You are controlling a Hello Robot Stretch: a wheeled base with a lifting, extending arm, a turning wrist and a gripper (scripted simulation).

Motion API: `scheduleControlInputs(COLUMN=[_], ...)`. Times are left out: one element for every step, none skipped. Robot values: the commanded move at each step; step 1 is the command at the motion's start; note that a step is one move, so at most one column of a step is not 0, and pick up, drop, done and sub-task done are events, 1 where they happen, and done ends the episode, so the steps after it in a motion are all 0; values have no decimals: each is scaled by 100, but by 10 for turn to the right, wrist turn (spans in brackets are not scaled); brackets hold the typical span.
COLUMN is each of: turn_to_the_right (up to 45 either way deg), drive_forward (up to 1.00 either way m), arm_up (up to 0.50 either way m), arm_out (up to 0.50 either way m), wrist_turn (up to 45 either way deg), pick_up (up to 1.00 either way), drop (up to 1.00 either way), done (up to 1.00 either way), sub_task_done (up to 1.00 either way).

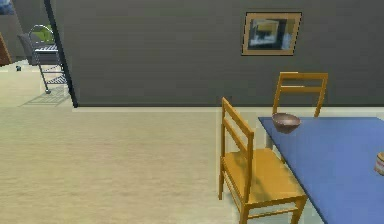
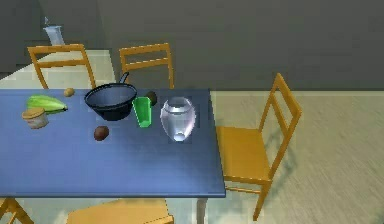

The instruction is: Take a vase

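A clear glass vase (image 2: 178, 118) stands upright on the blue table (image 2: 90, 165) near its right end in the arm side view. Just left of the vase stands a small green cup (image 2: 143, 111). Beyond that cup lies a black pan (image 2: 111, 100) with its handle pointing away.
Also on the table: bananas (image 2: 45, 103), a small jar (image 2: 37, 118), three brown lumps (image 2: 101, 132). Wooden chairs (image 2: 255, 140) stand around it. In the forward view are a blue table (image 1: 330, 165) with a bowl (image 1: 286, 122), two chairs (image 1: 255, 165), a dark wall with a picture (image 1: 271, 33), and a wire cart (image 1: 45, 62).
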Motion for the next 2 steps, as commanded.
scheduleControlInputs(turn_to_the_right=[0,0], drive_forward=[0,0], arm_up=[50,34], arm_out=[0,0], wrist_turn=[0,0], pick_up=[0,0], drop=[0,0], done=[0,0], sub_task_done=[0,0])
